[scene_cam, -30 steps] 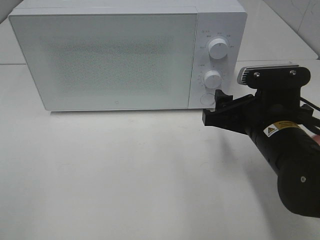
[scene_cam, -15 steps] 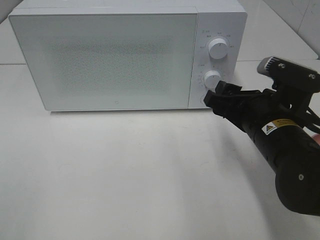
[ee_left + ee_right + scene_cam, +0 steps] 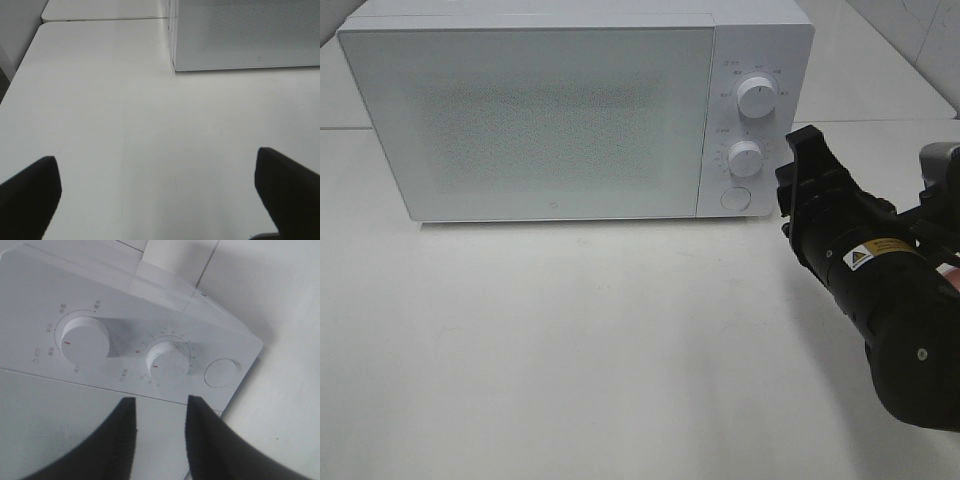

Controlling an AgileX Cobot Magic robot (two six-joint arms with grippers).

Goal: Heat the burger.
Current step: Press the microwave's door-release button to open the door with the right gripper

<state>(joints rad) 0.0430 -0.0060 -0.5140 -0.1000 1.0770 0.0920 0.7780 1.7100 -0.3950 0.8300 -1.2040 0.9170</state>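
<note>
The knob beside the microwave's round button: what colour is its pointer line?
Red, on a white knob; the right wrist view shows it best.

High frontal overview; both wrist views toward microwave (image 3: 530, 110), seemingly oblique.

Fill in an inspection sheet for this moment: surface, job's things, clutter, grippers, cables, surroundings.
surface: white table, nothing on it in front of the microwave.
job's things: burger, nothing seen; microwave door shut, knobs and round button on its right.
clutter: nothing seen.
grippers: right gripper faces the knobs, jaws slightly apart, holding nothing; left gripper open above the table.
cables: nothing seen.
surroundings: tiled wall at back right.
</note>
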